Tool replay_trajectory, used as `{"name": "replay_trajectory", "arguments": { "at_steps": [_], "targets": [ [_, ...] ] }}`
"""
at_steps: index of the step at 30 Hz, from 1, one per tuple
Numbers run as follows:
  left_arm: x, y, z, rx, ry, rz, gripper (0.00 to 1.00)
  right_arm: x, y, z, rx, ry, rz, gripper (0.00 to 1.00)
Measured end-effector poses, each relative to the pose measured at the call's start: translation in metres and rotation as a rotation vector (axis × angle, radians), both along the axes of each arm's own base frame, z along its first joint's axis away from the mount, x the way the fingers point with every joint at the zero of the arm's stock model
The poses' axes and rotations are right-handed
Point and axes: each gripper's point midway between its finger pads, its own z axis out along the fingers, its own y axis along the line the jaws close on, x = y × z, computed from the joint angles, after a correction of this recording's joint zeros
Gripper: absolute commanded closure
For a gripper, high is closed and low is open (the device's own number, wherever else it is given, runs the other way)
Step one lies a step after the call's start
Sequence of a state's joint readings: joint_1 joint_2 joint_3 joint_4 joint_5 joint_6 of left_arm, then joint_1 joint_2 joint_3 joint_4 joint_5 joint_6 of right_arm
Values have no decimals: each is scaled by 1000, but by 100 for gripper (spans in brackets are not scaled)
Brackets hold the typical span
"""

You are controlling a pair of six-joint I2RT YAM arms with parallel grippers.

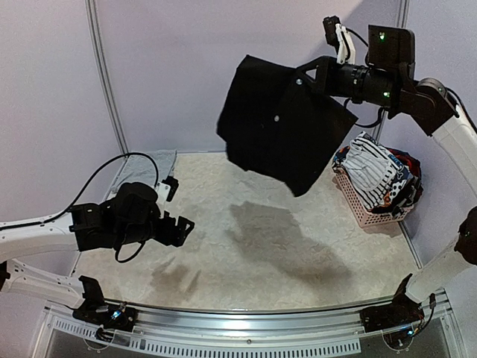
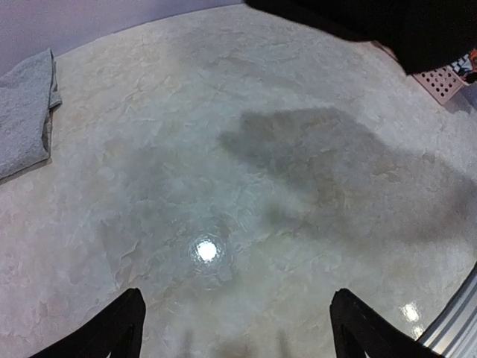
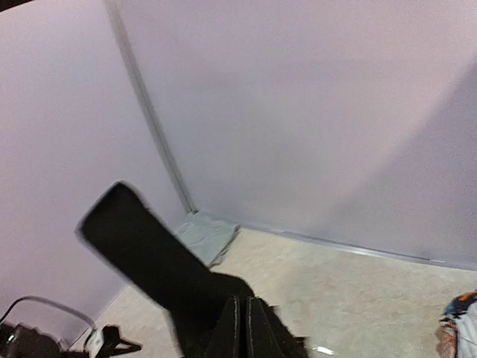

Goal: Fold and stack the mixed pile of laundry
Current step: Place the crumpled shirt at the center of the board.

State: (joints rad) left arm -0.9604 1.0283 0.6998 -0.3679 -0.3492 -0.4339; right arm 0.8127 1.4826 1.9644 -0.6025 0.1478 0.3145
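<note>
Pinched shut, the jaws of the right gripper (image 1: 307,77) clamp an upper edge of the large black trousers (image 1: 283,123), which hang in the air above the far right of the table (image 1: 298,261), clear of its surface. The cloth is matte and drapes in a broad, angular sheet with two small pale buttons. From the right wrist, a black strip of it runs up and left from the closed fingers (image 3: 232,328). Just right of the trousers, a white black-striped piece (image 1: 373,168) tops crumpled red and blue bits in the pink perforated basket (image 1: 365,215). Light grey trousers (image 1: 160,160) lie folded flat at the far left corner. The left gripper (image 1: 182,227) hovers over the glossy, crinkle-textured cream tabletop, jaws wide apart, holding nothing.
</note>
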Motion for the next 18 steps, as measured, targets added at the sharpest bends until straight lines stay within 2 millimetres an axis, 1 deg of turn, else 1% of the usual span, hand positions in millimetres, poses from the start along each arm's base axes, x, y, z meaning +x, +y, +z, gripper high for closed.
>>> {"name": "replay_trajectory", "arguments": {
  "at_steps": [3,5,6,7,9,10,12,14,15,18],
  "targets": [
    [1,-2,3,-7,-11,-5,12,17,-15,8,-33,-25,-203,100],
    [2,-3,5,-10,-16,-7,12,31,-14,2,-57,-22,-264,100],
    [2,-3,6,-12,-20,-8,12,38,-10,-11,-81,-9,-286,100],
    [2,-4,6,-15,-23,-10,12,44,-5,-28,-116,12,-291,100],
    [3,-7,9,-27,-30,-16,11,48,9,-62,-191,55,-261,100],
    [3,-9,9,-34,-31,-24,10,49,16,-76,-226,76,-244,100],
    [3,-16,10,-50,-30,-46,10,48,30,-92,-265,98,-208,100],
    [4,-23,9,-61,-29,-65,10,39,42,-96,-271,103,-151,100],
    [4,-25,9,-63,-29,-74,10,34,46,-93,-274,97,-137,100],
    [5,-31,7,-67,-30,-92,10,19,62,-74,-238,65,-73,100]
  ]
}}
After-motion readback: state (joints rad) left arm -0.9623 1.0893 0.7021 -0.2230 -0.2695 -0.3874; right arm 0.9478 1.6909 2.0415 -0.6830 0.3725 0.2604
